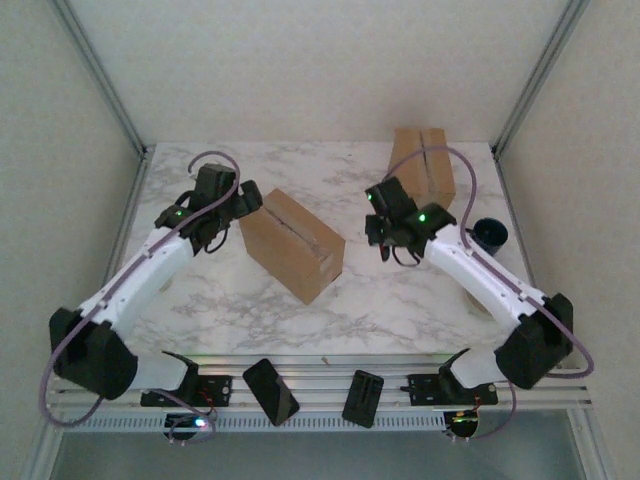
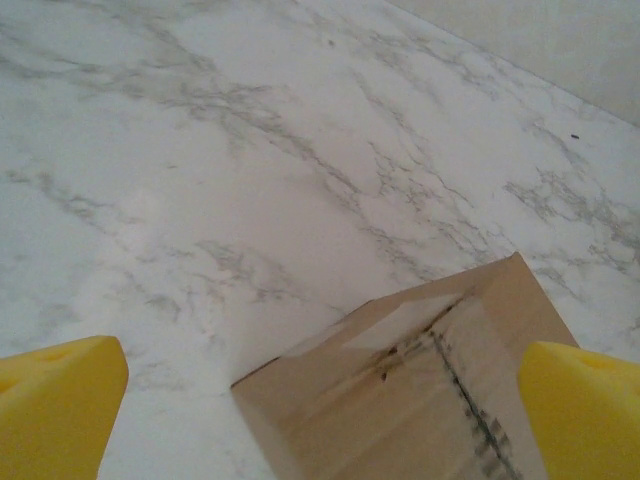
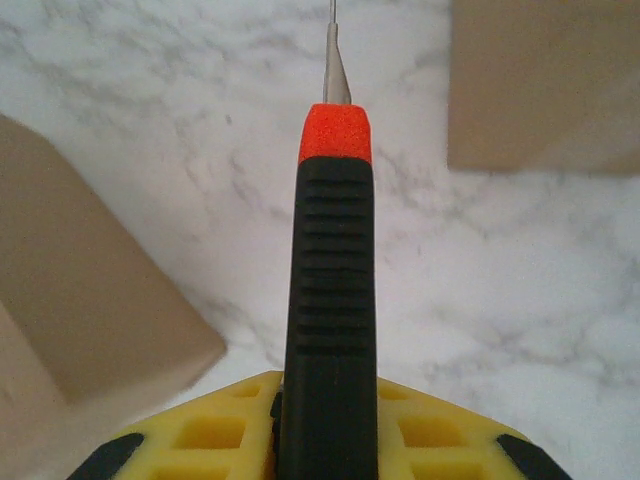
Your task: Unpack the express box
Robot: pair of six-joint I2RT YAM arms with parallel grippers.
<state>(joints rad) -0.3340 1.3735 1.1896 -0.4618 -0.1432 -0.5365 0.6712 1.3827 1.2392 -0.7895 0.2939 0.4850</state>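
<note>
Express box (image 1: 292, 245): brown cardboard, closed, mid surface (image 1: 225, 310), lying diagonally from far-left end to near-right end. Taped seam (image 2: 440, 390) runs along the top. In the left wrist view the tape looks scored or ragged, but it's blurry, so can't be sure it's cut thru.

Judgement: prob light, walls stiff, top flaps will give if pressed, tape slick. Best hold = across the narrow width at one end, or under a flap edge by the seam.

Left tool (image 1: 248, 198) hangs over the box's far-left end, yellow pads (image 2: 60, 410) wide apart, nothing in them. Right tool (image 3: 325, 425) is right of the box, apart from it, clamped on a utility knife (image 3: 328, 300) w/ blade (image 3: 336, 75) out.

Second cardboard box (image 1: 422, 165) is far right; dark cup (image 1: 490, 235) is near the right edge.
</note>
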